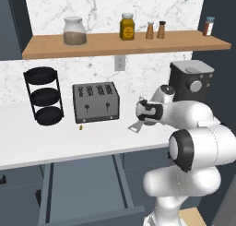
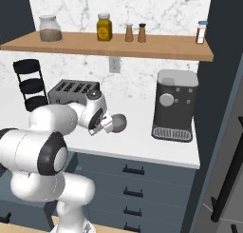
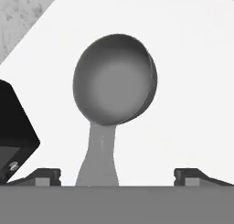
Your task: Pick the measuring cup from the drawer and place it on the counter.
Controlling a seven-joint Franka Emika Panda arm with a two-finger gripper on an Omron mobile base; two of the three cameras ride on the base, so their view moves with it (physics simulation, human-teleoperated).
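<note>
Measuring cup lying on counter: small grey round bowl, long flat handle running back toward camera in hand view, bowl opening showing as shaded hollow. Sitting between toaster side and coffee machine side of white slab, bowl showing just past gripper in right base view. Drawer standing pulled out below counter edge, slate-blue walls, lighter blue-grey floor showing bare.

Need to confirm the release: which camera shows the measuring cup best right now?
The hand view: the measuring cup lies whole, bowl and handle, on the white counter. The right base view shows its bowl beside the hand; the left base view, its handle.
</note>
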